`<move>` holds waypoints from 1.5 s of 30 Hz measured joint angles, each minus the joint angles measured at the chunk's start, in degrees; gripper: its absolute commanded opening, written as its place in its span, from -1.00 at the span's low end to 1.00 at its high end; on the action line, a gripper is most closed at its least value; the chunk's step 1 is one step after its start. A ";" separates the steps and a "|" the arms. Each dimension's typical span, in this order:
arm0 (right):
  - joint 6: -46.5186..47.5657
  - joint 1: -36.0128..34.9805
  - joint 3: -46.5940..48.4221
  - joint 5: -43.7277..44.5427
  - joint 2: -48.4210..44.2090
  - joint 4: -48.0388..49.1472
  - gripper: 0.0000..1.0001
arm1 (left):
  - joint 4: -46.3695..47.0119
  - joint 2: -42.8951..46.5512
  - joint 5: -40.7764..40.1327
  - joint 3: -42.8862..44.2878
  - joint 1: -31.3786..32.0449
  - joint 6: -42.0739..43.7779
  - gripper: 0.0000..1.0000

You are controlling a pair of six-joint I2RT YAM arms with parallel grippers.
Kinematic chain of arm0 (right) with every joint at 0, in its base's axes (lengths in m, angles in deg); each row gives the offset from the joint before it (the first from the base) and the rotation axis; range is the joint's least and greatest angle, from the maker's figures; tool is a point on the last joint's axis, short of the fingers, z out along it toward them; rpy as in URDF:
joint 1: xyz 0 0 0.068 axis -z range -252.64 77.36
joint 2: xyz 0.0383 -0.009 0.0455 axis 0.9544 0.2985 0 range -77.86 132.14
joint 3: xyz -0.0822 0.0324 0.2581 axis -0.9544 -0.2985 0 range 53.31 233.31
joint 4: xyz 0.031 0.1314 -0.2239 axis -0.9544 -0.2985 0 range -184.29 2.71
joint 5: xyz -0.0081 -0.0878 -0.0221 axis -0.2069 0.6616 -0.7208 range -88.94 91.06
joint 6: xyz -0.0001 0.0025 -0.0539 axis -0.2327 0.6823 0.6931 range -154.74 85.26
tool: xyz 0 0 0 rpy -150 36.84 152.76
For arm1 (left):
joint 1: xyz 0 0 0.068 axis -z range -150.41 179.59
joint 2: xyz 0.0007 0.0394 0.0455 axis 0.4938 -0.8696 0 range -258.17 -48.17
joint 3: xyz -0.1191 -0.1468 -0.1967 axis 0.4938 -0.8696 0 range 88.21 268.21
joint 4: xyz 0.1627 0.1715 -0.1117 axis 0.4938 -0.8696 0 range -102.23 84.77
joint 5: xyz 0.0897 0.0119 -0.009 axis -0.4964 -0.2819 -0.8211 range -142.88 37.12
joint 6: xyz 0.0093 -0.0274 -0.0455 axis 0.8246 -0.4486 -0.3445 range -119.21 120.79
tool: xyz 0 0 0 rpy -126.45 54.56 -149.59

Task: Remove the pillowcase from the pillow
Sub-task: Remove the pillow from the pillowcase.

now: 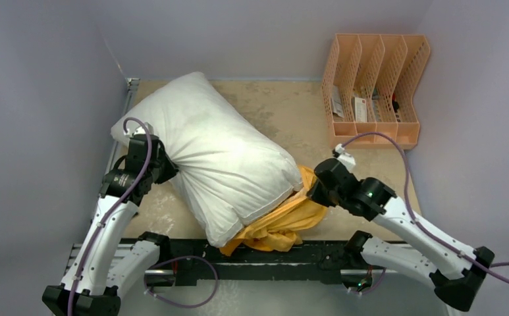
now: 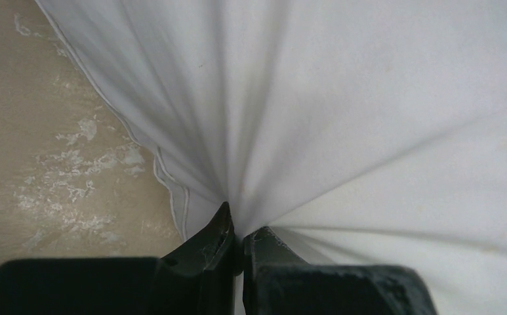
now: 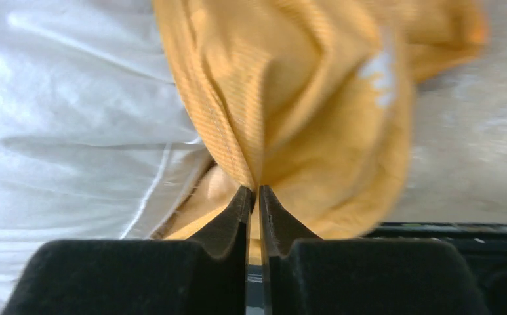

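**Twin arms grip pillow and its orange cover**

Bolted to a black rail [image 1: 258, 253] at the near edge of the table [image 1: 284, 105], two white-and-black arms reach in from either side. The left claw [image 2: 241, 226] is clenched on a pinch of the white pillow [image 1: 218, 155], with the cloth fanning out in tight folds from its closed tips. The pillow lies slantwise across the table, one end toward the back left corner and the other down near the rail, and most of it is bare.

The right claw [image 3: 256, 191] is clamped on a ridge of the orange-yellow pillowcase [image 1: 281, 224]. The pillowcase is bunched against the pillow's near right end and spills in a crumpled heap onto the rail. Pale marks on the orange cloth in the right wrist view may be lettering, though that picture is too blurred to read them.

A peach organiser [image 1: 373, 89] stands at the back right of the table, well apart from the pillow, with a few small items in its slots.
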 measured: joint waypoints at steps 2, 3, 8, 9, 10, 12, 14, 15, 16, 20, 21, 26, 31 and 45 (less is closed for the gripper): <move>-0.31 0.72 1.57 4.02 -2.69 -6.01 -1.00 | 0.00 -0.20 0.00 0.11 0.00 0.00 -1.00; -0.68 1.20 3.28 6.40 -3.45 -9.60 -1.00 | -0.02 -0.33 0.00 0.24 0.00 0.00 -1.00; -2.27 2.36 13.29 16.96 -4.66 -24.39 -1.00 | -0.39 -0.87 -0.52 0.94 0.00 0.26 -1.00; -2.21 2.36 15.08 18.32 -5.03 -26.05 -0.96 | -0.42 -0.90 -0.57 1.03 0.00 0.46 -1.00; -2.19 2.36 16.94 19.32 -5.16 -27.54 -0.68 | -0.46 -0.90 -0.61 1.07 0.00 0.61 -1.00; -1.57 2.40 19.17 20.02 -5.68 -28.50 0.00 | -0.63 -0.90 -0.66 1.18 0.00 0.63 -1.00; 0.76 2.49 19.21 18.21 -6.16 -26.25 0.28 | -0.70 -0.92 -0.66 1.27 0.00 0.63 -1.00; 2.29 2.56 17.99 15.87 -6.43 -23.63 0.37 | -0.74 -0.96 -0.63 1.33 0.00 0.63 -1.00; 3.19 2.60 16.02 13.03 -6.80 -20.46 0.44 | -0.81 -1.07 -0.61 1.46 0.00 0.61 -1.00; 4.57 2.60 1.44 -0.90 -6.80 -2.82 0.85 | -1.09 -2.14 0.04 2.93 -0.02 0.63 -1.00; 4.15 2.60 -3.48 -4.98 -5.86 3.15 0.88 | -1.11 -2.40 0.20 3.41 -0.02 0.63 -1.00; 1.40 2.56 -15.74 -12.70 4.22 17.68 0.75 | -1.46 -2.99 0.52 4.52 -0.02 0.87 -1.00; -1.46 2.54 -16.90 -12.92 15.47 24.20 -0.33 | -1.49 -2.99 1.05 4.52 -0.09 0.92 -1.00; -6.95 13.46 -8.81 9.31 -3.13 2.91 -1.00 | -2.78 -2.99 -1.09 6.19 -0.13 1.11 -1.00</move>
